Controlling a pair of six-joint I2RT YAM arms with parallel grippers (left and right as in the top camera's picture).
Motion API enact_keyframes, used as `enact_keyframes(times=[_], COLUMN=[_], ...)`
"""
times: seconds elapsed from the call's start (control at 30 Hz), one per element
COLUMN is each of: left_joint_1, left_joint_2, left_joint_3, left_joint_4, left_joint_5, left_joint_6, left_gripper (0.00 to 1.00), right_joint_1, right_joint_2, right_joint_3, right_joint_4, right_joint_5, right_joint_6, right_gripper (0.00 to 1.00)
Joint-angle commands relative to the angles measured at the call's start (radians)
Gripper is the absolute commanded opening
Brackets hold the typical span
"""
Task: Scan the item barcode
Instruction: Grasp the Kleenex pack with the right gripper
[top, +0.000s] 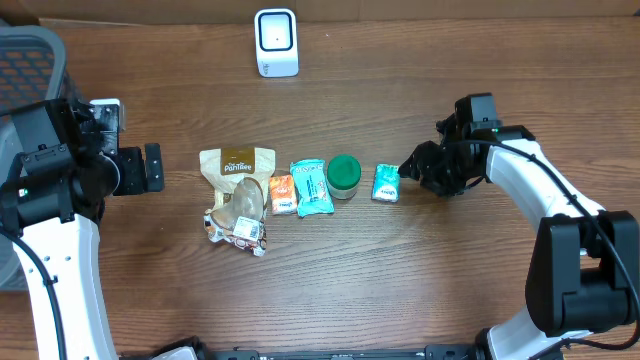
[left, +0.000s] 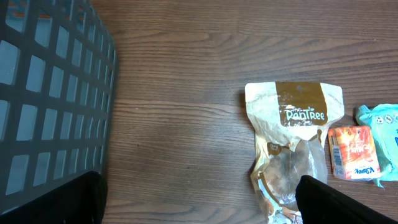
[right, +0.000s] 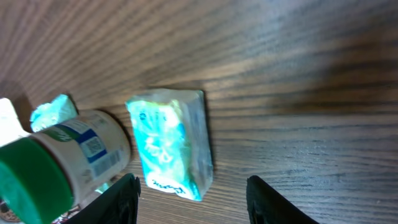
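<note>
My right gripper (top: 408, 172) sits low over the wooden worktop (top: 420, 280) right of centre, its jaws standing partly apart and gripping nothing. In the wrist view, its two dark fingers (right: 121, 199) flank the near end of a small teal packet (right: 171, 146). There is bare wood on either side, and I see no contact.

The teal packet lies flat at the right end of a row of goods across the middle of the worktop. Just beside it, on the side away from the gripper, is a green-lidded jar (top: 344, 175) with a white and blue label. It stands upright.

Next in the row are a larger light-blue packet (top: 312, 187) and a small orange packet (top: 282, 193). After those comes a cream and brown PaniTree pouch (top: 237, 165), its lower end overlapped by a crumpled clear bag (top: 238, 215).

The white barcode scanner (top: 276, 42) stands upright near the far edge, about midway along, well apart from the row.

My left gripper (top: 150, 168) hangs near the left edge with its jaws spread wide and nothing between them. It is pointed towards the PaniTree pouch but clear of it. Behind that arm, a dark mesh basket (top: 30, 60) fills the far left corner.
</note>
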Motion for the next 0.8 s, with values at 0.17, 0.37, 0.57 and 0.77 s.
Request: enact_keyframes(times=[0.17,0.37,0.57,0.77], left_joint_1=[0.000,0.000,0.000,0.000], left_joint_2=[0.000,0.000,0.000,0.000], left_joint_3=[0.011,0.011,0.011,0.011], left_joint_4=[0.000,0.000,0.000,0.000], left_joint_5=[-0.004,-0.004,-0.004,-0.004], left_joint_6=[-0.018,-0.018,-0.018,-0.018], left_gripper=[0.99,1.00,1.00,1.00], right_joint_1=[0.007,0.040,0.076,0.078], right_joint_2=[0.006,0.006,0.027,0.069], right_joint_3=[-0.027,-0.027,-0.027,-0.027], right_joint_4=[0.043,0.072,0.098,0.108], right_joint_5=[-0.016,-0.006,0.027,0.033], right_joint_6=[-0.001,-0.001,0.005,0.007], right_gripper=[0.53,0.53,0.53,0.49])
